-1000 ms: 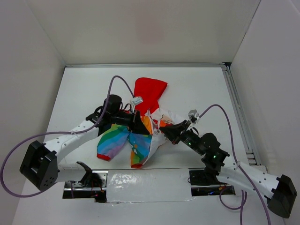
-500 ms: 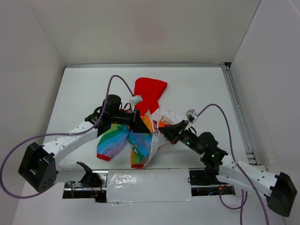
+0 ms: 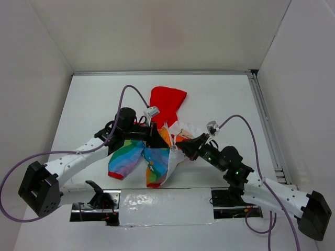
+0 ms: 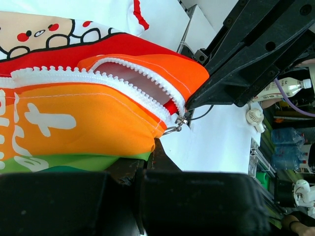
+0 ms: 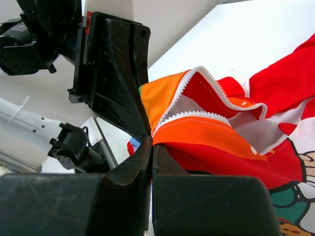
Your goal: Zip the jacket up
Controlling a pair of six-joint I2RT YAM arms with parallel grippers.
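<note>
Surface: a white table [image 3: 89, 99], with a metal rail [image 3: 264, 125] along its right edge and a shiny taped strip [image 3: 162, 201] at the near edge between the arm bases.
Room: plain white walls [image 3: 157, 36] stand on the left, far and right sides.
Cables: purple cables [image 3: 131, 91] loop from each wrist.
Jacket: the jacket [image 3: 154, 157] lies crumpled mid-table between the two arms, its red hood [image 3: 166, 102] towards the far side and its rainbow sleeves nearer.
Zipper: the white zipper teeth [image 4: 98, 78] are parted, with the metal slider [image 4: 178, 123] at the orange corner.
Left gripper [image 3: 157, 138]: pinched narrow on the jacket's orange fabric.
Right gripper [image 3: 183, 148]: clamped tight on the jacket's orange edge, close beside the left.
</note>
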